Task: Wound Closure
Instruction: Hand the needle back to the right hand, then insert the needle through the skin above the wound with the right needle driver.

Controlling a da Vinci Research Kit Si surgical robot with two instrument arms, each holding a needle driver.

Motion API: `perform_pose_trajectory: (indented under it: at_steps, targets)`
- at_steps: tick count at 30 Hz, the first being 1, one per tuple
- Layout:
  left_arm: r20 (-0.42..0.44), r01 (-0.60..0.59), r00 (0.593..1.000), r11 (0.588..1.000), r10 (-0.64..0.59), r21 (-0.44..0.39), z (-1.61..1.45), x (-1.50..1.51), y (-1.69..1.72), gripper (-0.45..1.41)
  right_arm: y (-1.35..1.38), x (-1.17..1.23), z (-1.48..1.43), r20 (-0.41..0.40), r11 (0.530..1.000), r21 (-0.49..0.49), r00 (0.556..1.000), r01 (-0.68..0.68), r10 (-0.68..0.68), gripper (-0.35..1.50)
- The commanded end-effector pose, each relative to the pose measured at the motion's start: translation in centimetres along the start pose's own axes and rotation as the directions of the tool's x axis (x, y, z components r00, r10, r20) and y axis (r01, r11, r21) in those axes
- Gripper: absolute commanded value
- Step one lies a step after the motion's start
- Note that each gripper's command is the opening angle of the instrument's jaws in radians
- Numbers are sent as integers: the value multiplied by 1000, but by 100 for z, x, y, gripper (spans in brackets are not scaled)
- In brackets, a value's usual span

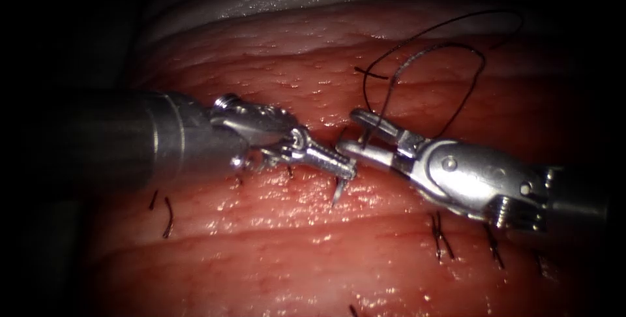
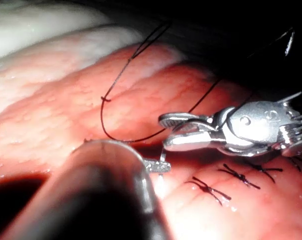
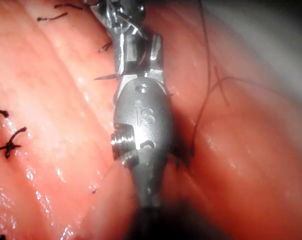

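The tissue (image 1: 274, 252) is lying under a strong light, red and wet, with dark surroundings behind it. On its left part two short cut ends of thread (image 1: 167, 218) are standing out of the surface.

Your left tool (image 1: 342, 167) is coming in from the left, and its fingers (image 1: 326, 158) are pressing together on the needle (image 1: 338, 190). The grip is sitting near the pointed end, and the bright tip is sticking out below the fingers, over the tissue. The other part of the needle is hidden behind the two tools, so you cannot tell if it is sitting in the tissue.

Your right tool (image 1: 355, 135) is reaching in from the right, tip almost touching the left tool. Its fingers (image 2: 178, 119) are standing apart, and they are holding nothing. The thread (image 1: 450, 49) is passing between them and is rising in loose loops above the right tool. Finished stitches (image 1: 441, 233) are lying below its body, on the right part of the tissue.
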Motion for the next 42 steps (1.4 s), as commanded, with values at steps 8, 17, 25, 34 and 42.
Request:
perform_pose_trajectory:
  at_steps: [8,17,25,34,42]
  targets:
    - [5,-19,1000,1000,19,3,5,-3,-2,-45,5,-2,13,-2,998,-42,999,-37,37,-35]
    - [2,-178,984,973,179,145,11,-1,6,103,24,-8,6,24,999,-9,999,-38,39,-35]
    - [48,-365,931,914,362,176,16,-4,13,120,66,-15,-5,19,980,144,989,141,-145,-35]
    - [103,-501,864,823,493,269,39,-27,12,105,105,-40,7,-6,954,200,974,222,-225,-35]
    - [140,-593,804,758,579,273,70,-51,-8,-45,102,-52,21,-45,946,234,974,224,-220,-35]
